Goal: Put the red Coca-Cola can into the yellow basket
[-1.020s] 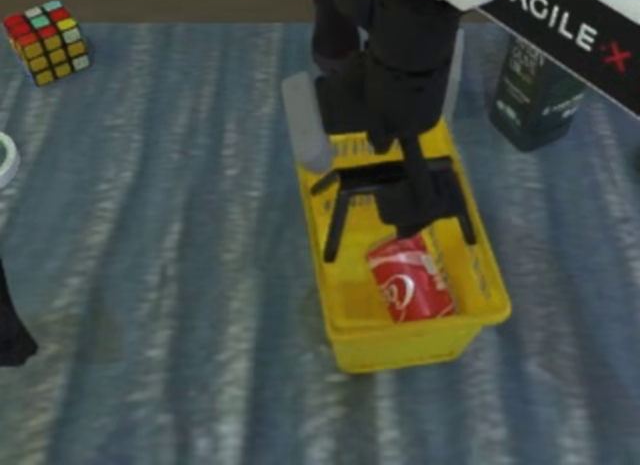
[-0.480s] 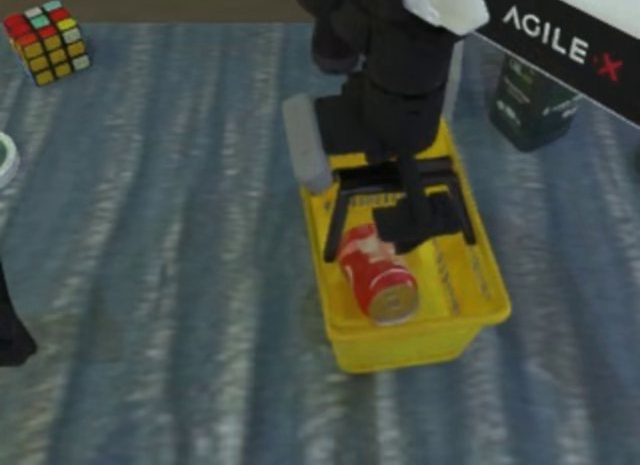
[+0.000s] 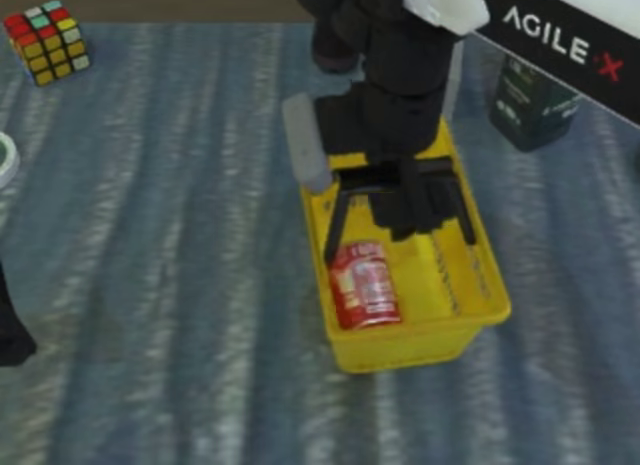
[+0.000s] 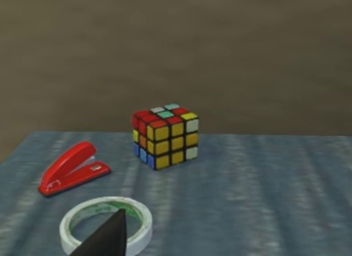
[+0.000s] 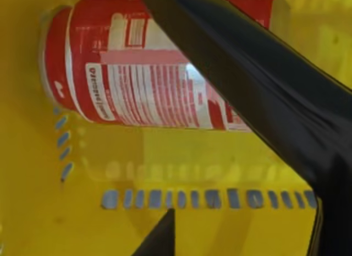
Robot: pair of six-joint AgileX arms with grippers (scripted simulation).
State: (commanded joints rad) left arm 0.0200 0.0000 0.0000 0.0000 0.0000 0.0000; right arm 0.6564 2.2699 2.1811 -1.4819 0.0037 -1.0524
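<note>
The red Coca-Cola can (image 3: 365, 285) lies on its side inside the yellow basket (image 3: 420, 353), against the left wall near the front corner. In the right wrist view the can (image 5: 143, 74) rests on the basket floor, partly crossed by the black handle (image 5: 258, 85). My right gripper (image 3: 417, 221) hangs open above the basket's middle, apart from the can, with nothing between its fingers. One fingertip (image 5: 165, 234) shows over the yellow floor. My left arm (image 3: 8, 330) stays parked at the table's left edge, and one fingertip (image 4: 113, 234) shows with a wide gap beside it.
A Rubik's cube (image 3: 46, 41) sits at the far left corner, a white tape roll (image 4: 104, 225) and a red stapler (image 4: 74, 168) near it. A grey part of my right gripper shows at the basket's far left corner. A dark green container (image 3: 535, 100) stands at the far right.
The can left the right gripper, rolled from the basket's middle to its left wall and settled on its side. The right gripper rose slightly and opened.
</note>
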